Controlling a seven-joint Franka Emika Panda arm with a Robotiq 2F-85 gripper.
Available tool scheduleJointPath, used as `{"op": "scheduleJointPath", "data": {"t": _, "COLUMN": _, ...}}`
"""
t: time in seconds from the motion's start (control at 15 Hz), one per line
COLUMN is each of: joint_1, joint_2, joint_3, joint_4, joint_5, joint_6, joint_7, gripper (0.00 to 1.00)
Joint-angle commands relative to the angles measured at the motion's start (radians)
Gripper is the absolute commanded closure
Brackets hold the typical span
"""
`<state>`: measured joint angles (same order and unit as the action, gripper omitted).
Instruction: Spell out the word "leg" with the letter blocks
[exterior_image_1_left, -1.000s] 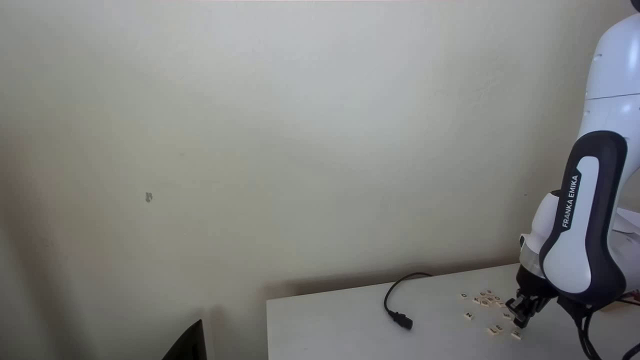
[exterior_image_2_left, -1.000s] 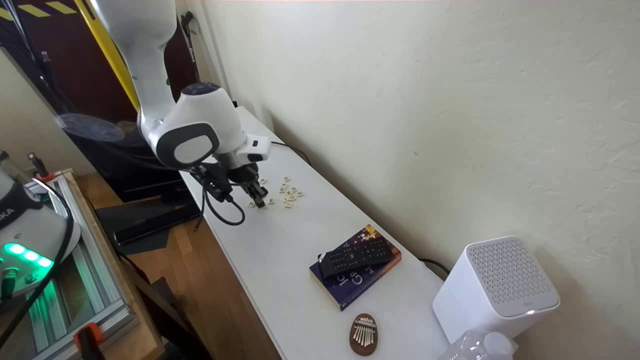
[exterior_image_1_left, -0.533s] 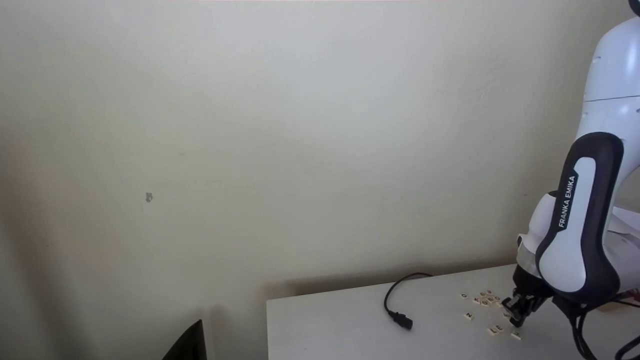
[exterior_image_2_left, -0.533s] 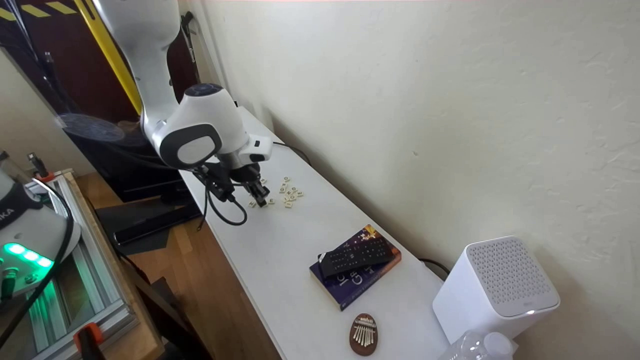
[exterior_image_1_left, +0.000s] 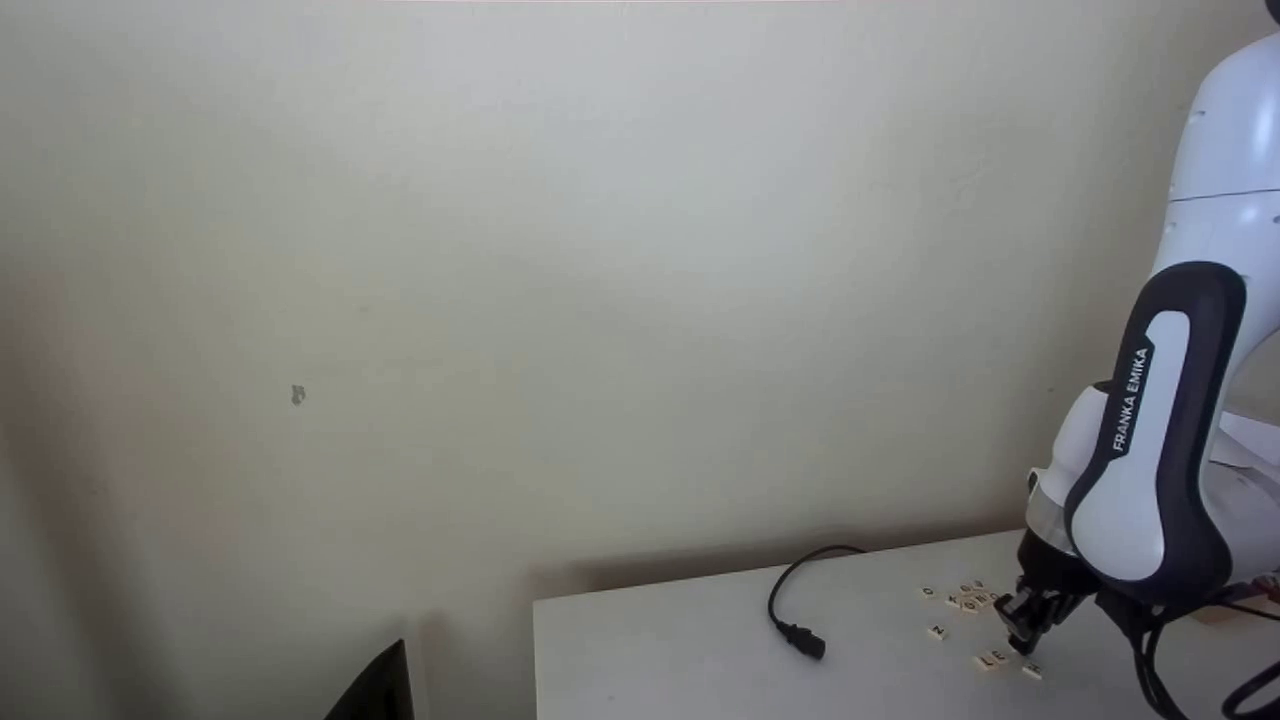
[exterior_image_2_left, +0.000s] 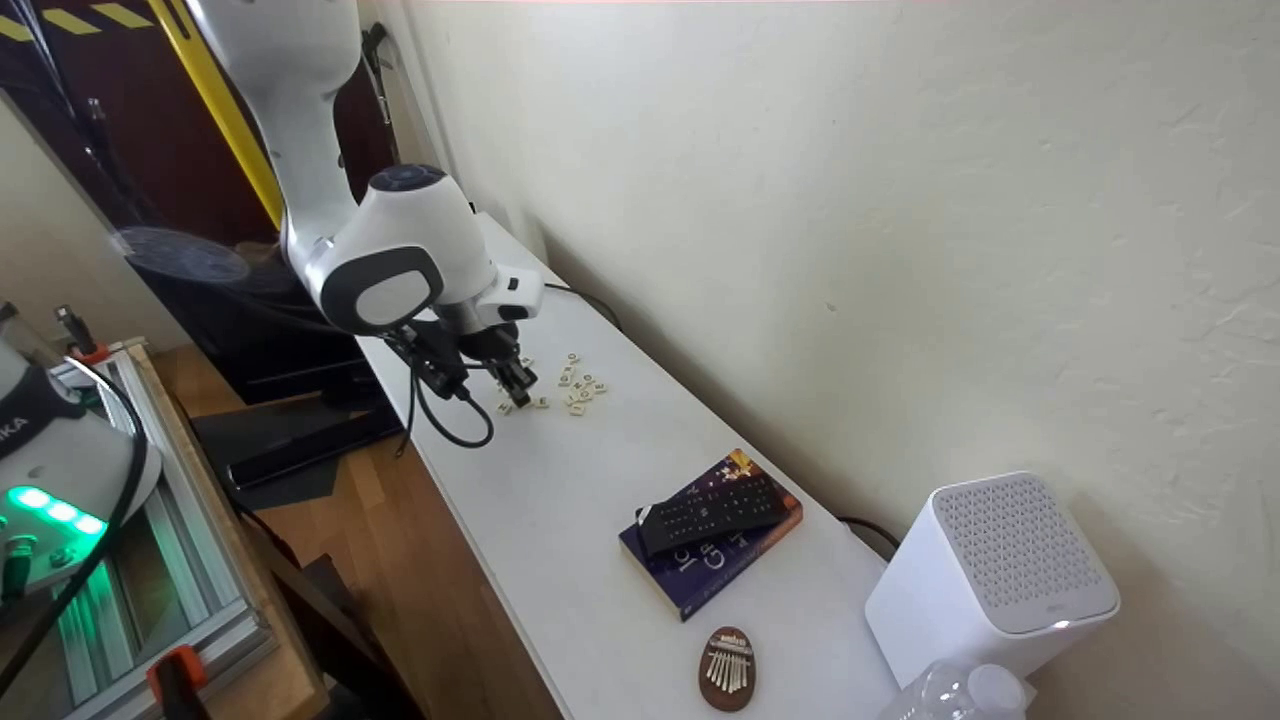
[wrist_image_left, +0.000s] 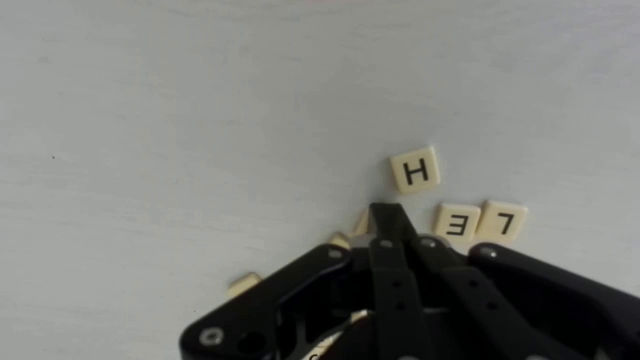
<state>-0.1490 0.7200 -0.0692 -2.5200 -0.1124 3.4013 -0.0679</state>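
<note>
L (wrist_image_left: 504, 220) and E (wrist_image_left: 456, 223) sat touching, so G — couldn't pick it out — was likely next, the gripper (wrist_image_left: 392, 220), jaws pressed together, probably needing to nudge it beside E.

Some letter blocks (wrist_image_left: 244, 285) (letters concealed) partly hidden behind the gripper (wrist_image_left: 396, 219).

The desk (exterior_image_2_left: 530, 530) carries a book (exterior_image_2_left: 705, 582), with a black remote (exterior_image_2_left: 712, 513) lying on it. Thumb piano (exterior_image_2_left: 728, 670): 6 o'clock from the book. White box (exterior_image_2_left: 1000, 580): 3 o'clock from the book. Clear bottle (exterior_image_2_left: 950, 695): 6 o'clock from the box. Black cable (exterior_image_1_left: 771, 602): on the desk, plug (exterior_image_1_left: 805, 642) pointing to 4 o'clock.
</note>
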Motion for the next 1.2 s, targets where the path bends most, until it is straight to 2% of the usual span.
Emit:
{"op": "scheduleJointPath", "data": {"t": 0.0, "joint_1": -0.038, "joint_2": 0.024, "joint_3": 0.038, "joint_4": 0.015, "joint_5": -0.005, "joint_6": -0.029, "joint_7": -0.004, "gripper": 1.00}}
{"op": "scheduleJointPath", "data": {"t": 0.53, "joint_1": -0.106, "joint_2": 0.001, "joint_3": 0.094, "joint_4": 0.004, "joint_5": -0.021, "joint_6": -0.074, "joint_7": -0.009, "gripper": 1.00}}
{"op": "scheduleJointPath", "data": {"t": 1.13, "joint_1": -0.109, "joint_2": -0.002, "joint_3": 0.097, "joint_4": 0.010, "joint_5": -0.010, "joint_6": -0.102, "joint_7": -0.014, "gripper": 1.00}}
